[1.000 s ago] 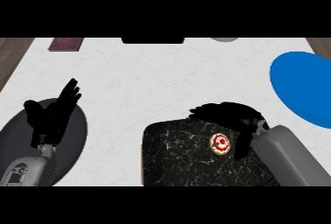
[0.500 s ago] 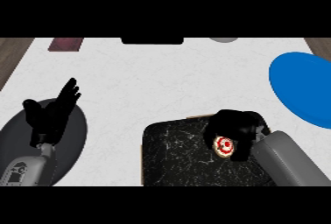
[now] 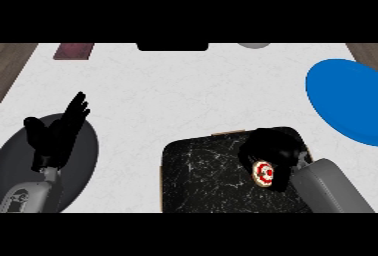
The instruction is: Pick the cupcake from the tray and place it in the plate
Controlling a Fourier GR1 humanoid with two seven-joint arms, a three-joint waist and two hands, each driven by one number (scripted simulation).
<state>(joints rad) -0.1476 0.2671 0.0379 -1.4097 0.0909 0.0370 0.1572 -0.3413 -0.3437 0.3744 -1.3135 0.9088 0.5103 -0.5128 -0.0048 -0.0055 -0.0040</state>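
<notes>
The cupcake [image 3: 264, 172], white and red on top, sits on the black marbled tray [image 3: 207, 177] toward its right side. My right hand [image 3: 269, 147] is curled over the cupcake, fingers around its far and right sides, leaving its top in view. The blue plate [image 3: 345, 97] lies at the right edge of the white counter, beyond the tray. My left hand [image 3: 57, 131] rests open with fingers up at the left, above a dark grey round mat.
A dark grey round mat [image 3: 81, 165] lies under the left arm. Along the far edge of the counter are a maroon item [image 3: 74, 51], a black object [image 3: 172, 46] and a grey object [image 3: 255, 45].
My right hand has come down and toward me over the tray and its fingers have curled round the cupcake. The left hand has stayed still.
</notes>
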